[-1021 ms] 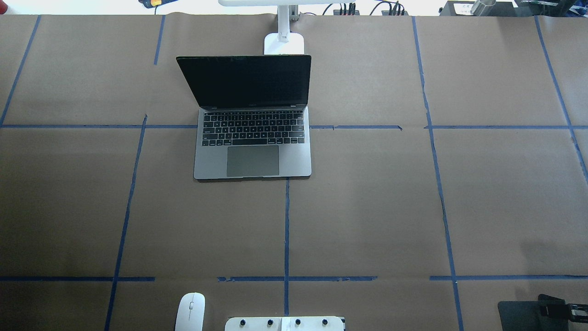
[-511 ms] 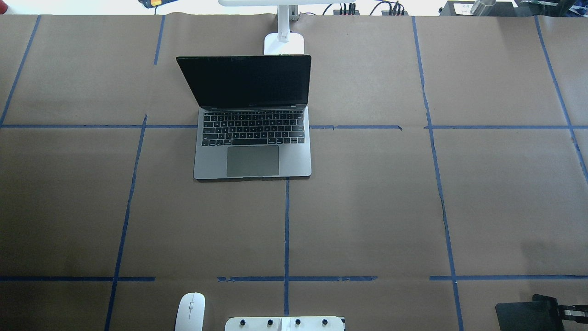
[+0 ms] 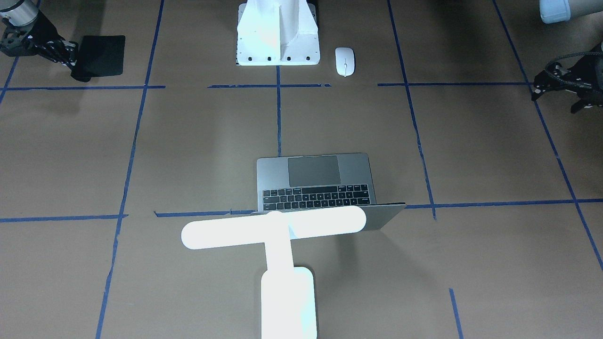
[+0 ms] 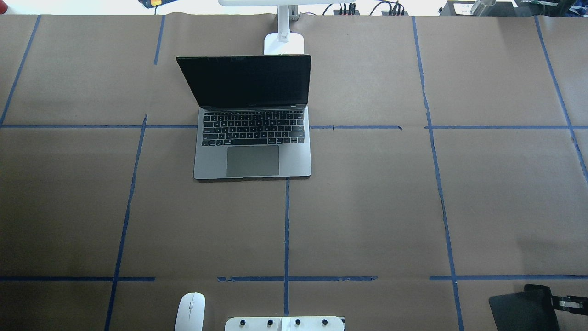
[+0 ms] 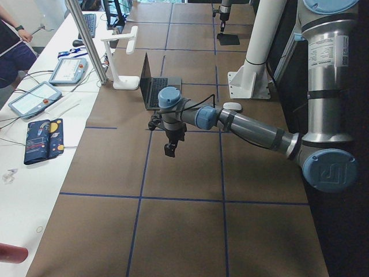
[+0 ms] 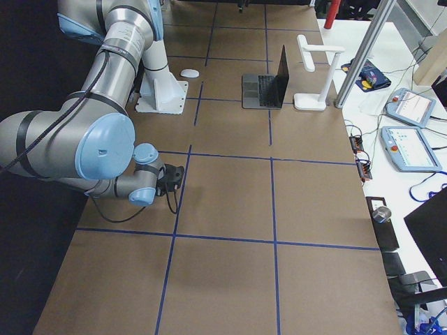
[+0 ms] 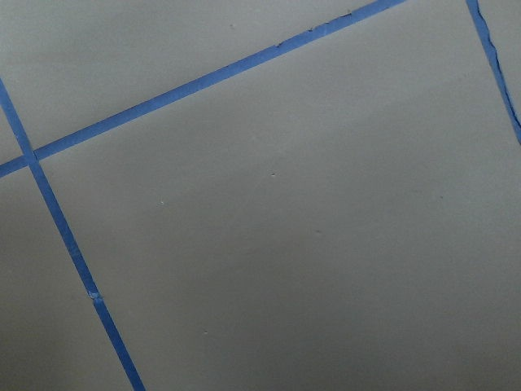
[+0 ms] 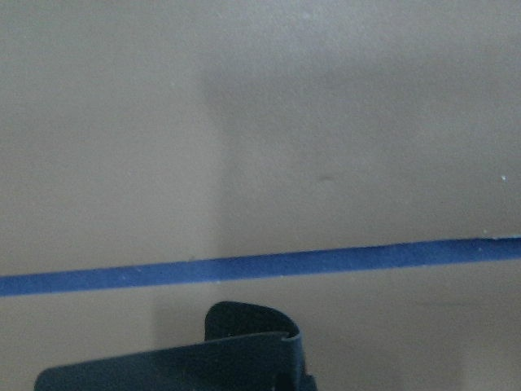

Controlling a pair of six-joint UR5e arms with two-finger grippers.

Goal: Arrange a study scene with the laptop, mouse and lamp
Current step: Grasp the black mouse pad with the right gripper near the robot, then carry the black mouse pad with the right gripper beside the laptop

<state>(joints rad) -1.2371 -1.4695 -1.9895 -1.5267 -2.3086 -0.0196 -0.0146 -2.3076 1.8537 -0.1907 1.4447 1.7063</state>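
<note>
Black mouse mat (image 4: pixel 517 312) has slid a little toward table centre vs. a sec ago, its edge pinched in the right gripper (image 4: pixel 558 303) at the far corner on the robot's right. Left gripper (image 3: pixel 556 101) hangs over bare brown paper well out on the robot's left, fingers apparently spread, holding nothing. Laptop (image 4: pixel 252 156) sits open mid-table, screen dark, keyboard toward the robot. Lamp (image 3: pixel 278 254) stands just behind it at the far edge, w/ its bar above the lid. Mouse (image 4: pixel 190 311) lies flat near the robot-side edge, just beside the white bolted pedestal (image 3: pixel 278 52), on its left side, well apart from laptop and mat.
</note>
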